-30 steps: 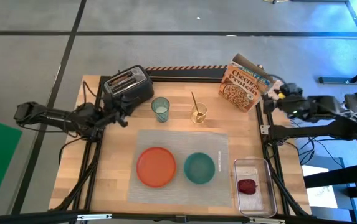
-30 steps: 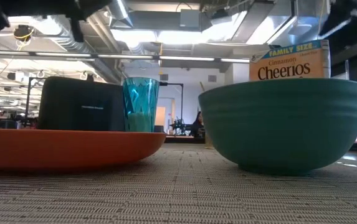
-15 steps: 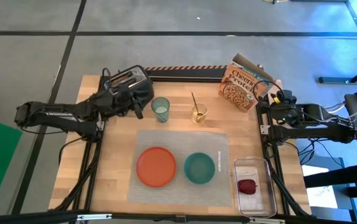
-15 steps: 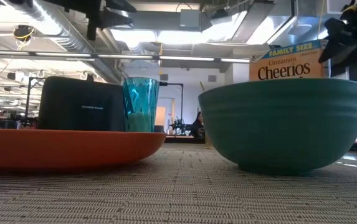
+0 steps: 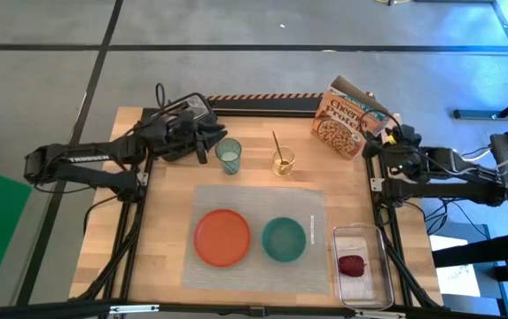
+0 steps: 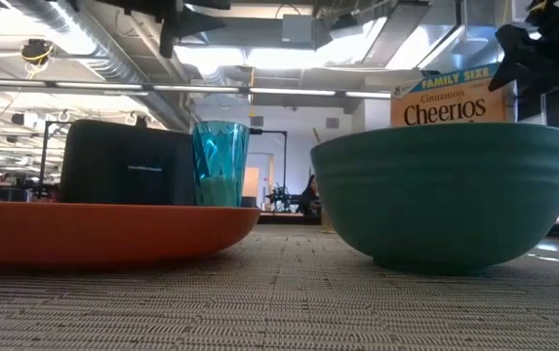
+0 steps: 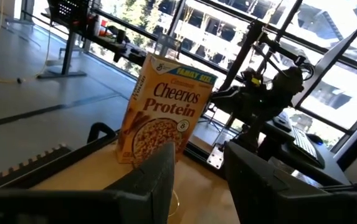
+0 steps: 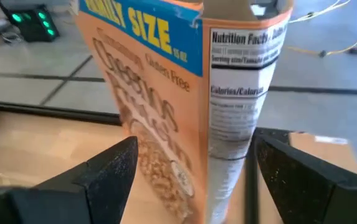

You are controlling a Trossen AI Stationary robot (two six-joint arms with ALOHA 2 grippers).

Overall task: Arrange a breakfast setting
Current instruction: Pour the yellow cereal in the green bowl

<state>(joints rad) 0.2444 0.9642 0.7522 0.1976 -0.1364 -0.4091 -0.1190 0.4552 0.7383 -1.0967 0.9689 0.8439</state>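
Note:
A grey placemat (image 5: 258, 197) lies at the table's middle and bears an orange plate (image 5: 222, 237) and a teal bowl (image 5: 284, 239). A green-tinted glass (image 5: 228, 157) stands beyond the mat. A gold spoon (image 5: 276, 143) stands in a small cup. A red fruit (image 5: 352, 265) lies in a clear tub. My left gripper (image 5: 207, 146) is open above the black toaster (image 6: 128, 163), just left of the glass. My right gripper (image 8: 197, 186) is open, its fingers on either side of the cereal box's near edge (image 8: 231, 106). The toast is hidden.
The cereal box (image 5: 347, 120) stands at the far right. The clear tub (image 5: 363, 285) sits at the near right corner. The toaster lies mostly under my left arm at the far left. Bare wood shows left of the mat (image 5: 160, 239).
My left gripper has gone from the table's left side toward the far edge and right, over the toaster, ending beside the glass. My right gripper has hardly moved, staying by the cereal box. Nothing on the table has moved.

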